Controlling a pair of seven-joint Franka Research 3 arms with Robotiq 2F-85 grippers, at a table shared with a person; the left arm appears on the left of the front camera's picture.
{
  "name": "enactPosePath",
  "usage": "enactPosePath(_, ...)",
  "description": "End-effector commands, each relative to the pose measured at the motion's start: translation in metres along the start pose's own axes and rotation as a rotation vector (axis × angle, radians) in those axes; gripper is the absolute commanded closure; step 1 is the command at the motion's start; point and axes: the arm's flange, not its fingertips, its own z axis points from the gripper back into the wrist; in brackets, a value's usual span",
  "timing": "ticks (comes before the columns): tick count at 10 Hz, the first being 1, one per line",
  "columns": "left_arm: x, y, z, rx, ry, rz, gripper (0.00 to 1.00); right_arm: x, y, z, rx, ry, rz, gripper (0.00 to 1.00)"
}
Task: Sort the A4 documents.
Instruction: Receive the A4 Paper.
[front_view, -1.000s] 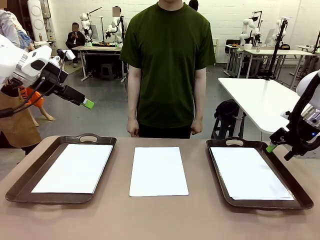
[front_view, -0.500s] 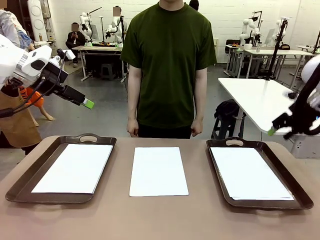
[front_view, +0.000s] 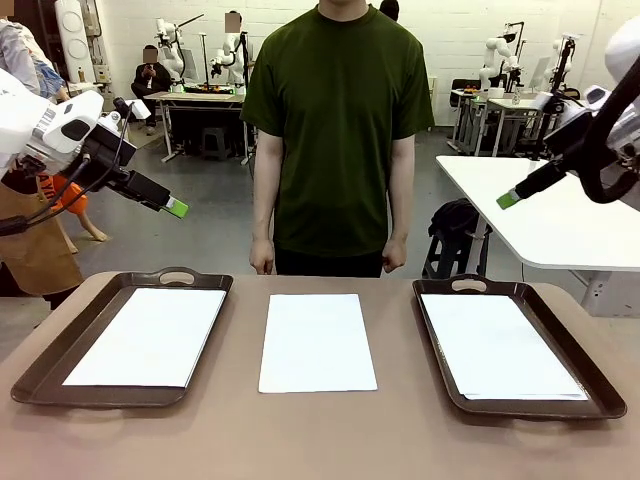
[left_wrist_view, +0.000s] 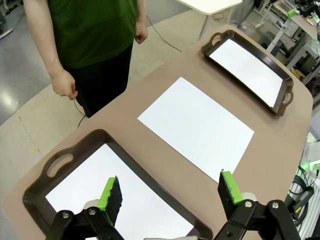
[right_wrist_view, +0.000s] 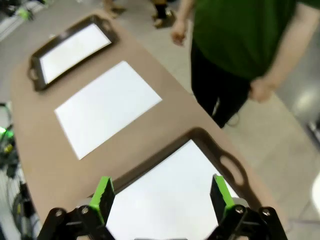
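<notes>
Right, starting at the left gripper (left_wrist_view: 170, 192): its jaws stand wide with nothing between them, and it hangs high off the left end of the surface (front_view: 320, 430), well clear of everything on it. The right gripper (right_wrist_view: 160, 192) has its jaws just as wide and just as empty, and it is up in the air off the right end.

Below them I count three lots of A4 documents (front_view: 318, 343), all plain white and lying flat, and two dark brown handled trays. The left tray (front_view: 48, 352) holds one lot (front_view: 150, 335), lying inside the rim. The right tray (front_view: 582, 352) holds another (front_view: 495, 345). Whether each is a single sheet or a thin stack I cannot tell. The third lot lies bare on the surface between the two trays, touching neither.

The surface is a tan tabletop with rounded corners. At its far side one person (front_view: 335, 120) in a dark green T-shirt stands facing me, arms down, both hands loosely closed and apart from the paper. Behind is a workshop room with a grey floor, white walls and a white table (front_view: 520, 205) off to the right.
</notes>
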Motion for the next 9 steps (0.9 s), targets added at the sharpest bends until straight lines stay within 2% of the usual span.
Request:
enactPosePath(1,-0.001,0.001,0.001,-0.004,-0.009,-0.002,0.00,-0.002,0.001,-0.003,0.071,-0.030,0.116,0.00)
enactPosePath(3,-0.001,0.001,0.001,-0.004,-0.009,-0.002,0.00,0.007,0.007,-0.009,0.115,-0.020,0.098,0.00)
enactPosePath(4,-0.001,0.001,0.001,-0.004,-0.009,-0.002,0.00,0.008,0.004,-0.011,0.171,-0.010,0.016,0.00)
enactPosePath(6,-0.001,0.001,0.001,-0.004,-0.009,-0.002,0.00,0.004,-0.002,-0.010,0.223,-0.001,-0.065,0.00)
enactPosePath(9,-0.001,0.001,0.001,-0.004,-0.009,-0.002,0.00,0.002,-0.007,-0.008,0.254,0.003,-0.094,0.00)
